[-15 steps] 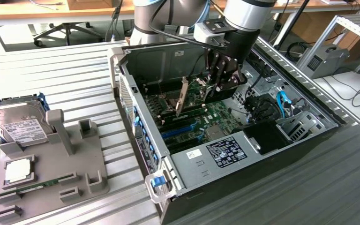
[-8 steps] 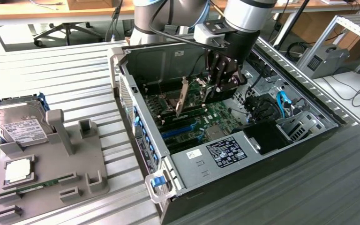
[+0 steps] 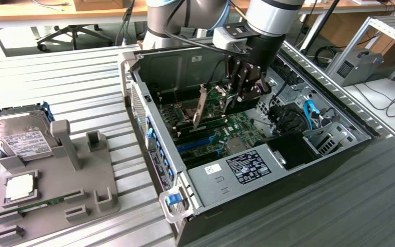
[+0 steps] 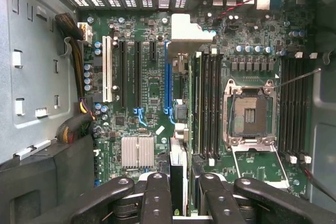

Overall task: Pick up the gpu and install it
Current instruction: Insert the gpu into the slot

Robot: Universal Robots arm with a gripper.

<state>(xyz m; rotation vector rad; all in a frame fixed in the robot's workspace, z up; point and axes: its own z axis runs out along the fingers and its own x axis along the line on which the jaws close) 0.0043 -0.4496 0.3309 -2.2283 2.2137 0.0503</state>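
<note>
Hanging inside the open black tower computer case, the robot's dark gripper has its jaws clamped on the gpu, a thin flat green circuit card with a silver metal end bracket, held upright on edge above the green motherboard. In the exterior view the card's bracket slants down toward the rear slot wall of the case, and its lower edge sits low over the expansion slots, though whether it touches a slot cannot be told. From the wrist view the card is seen edge-on as a narrow dark strip between the black fingers, lined up close beside the long blue expansion slot, with a silver finned heatsink to one side and the empty processor socket to the other. On the slatted metal table, at the exterior view's left, a grey moulded parts holder carries a silver boxy hard drive with a white label, well apart from the case.
</note>
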